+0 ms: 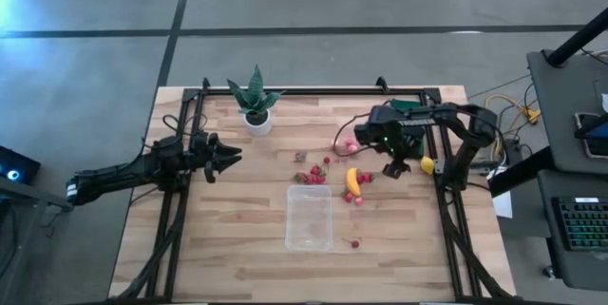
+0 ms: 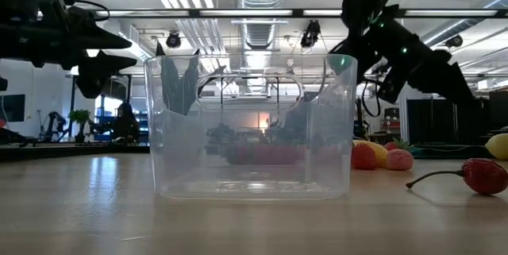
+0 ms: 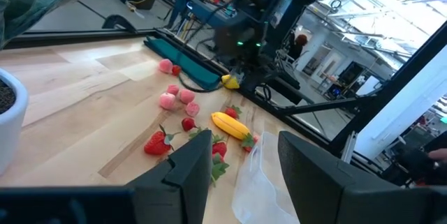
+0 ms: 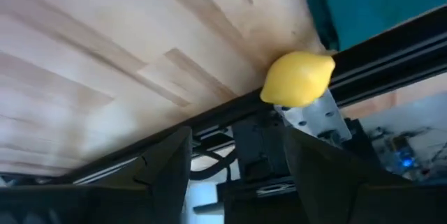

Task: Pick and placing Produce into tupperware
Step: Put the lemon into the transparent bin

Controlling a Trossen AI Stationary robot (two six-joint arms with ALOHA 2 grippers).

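Wooden table (image 1: 228, 238) carries an empty tub (image 1: 309, 218), with berries (image 1: 311, 176) and banana (image 1: 352, 181) between both tools. Right tool (image 1: 398, 166), fingers wide and empty, hovers beside the lemon (image 1: 427, 164); it seems to approach, so next it must descend and close. Left tool (image 1: 228, 158) waits, open.

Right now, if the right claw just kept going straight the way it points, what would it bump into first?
Probably the table top or the frame rail: the lemon sits off to one side of the open right claw's fingers, at the table's edge by the black frame rail. Depth is hard to judge.
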